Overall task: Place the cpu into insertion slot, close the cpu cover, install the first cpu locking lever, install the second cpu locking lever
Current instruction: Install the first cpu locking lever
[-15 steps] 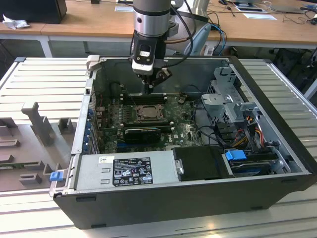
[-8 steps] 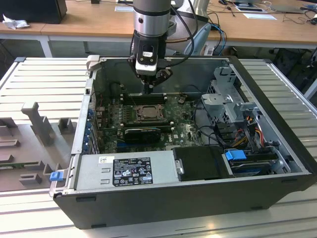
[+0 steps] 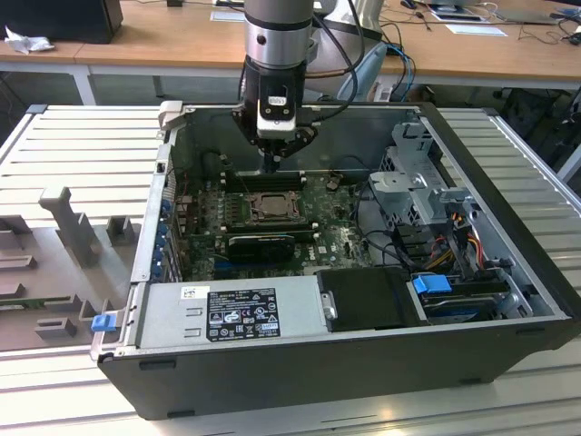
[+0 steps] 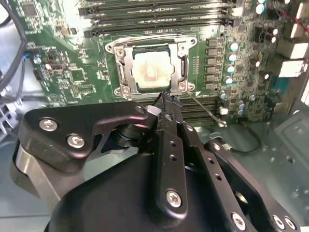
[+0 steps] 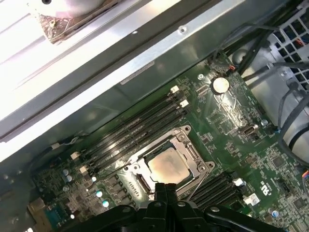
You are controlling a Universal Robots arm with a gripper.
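the cpu [image 4: 152, 72] lies flat in the insertion slot [image 4: 147, 48], near the middle of the motherboard [image 4: 72, 72] inside the open computer case [image 3: 363, 363]. the cpu cover [image 4: 126, 67] is down over it, and the pale top of the chip shows through the cover's square window.

the hand [image 4: 170, 99] points down into the case from above, with the arm standing straight up in the exterior view. its two fingers are pressed together with no gap, and nothing sits between them that i can see.

in the second wrist view the tips are right at one corner of the slot, so the cpu is just past them. a thin metal lever [image 4: 205, 108] starts at that same corner and slants away across the board, not tucked in along the slot. i cannot tell if the tips touch it.
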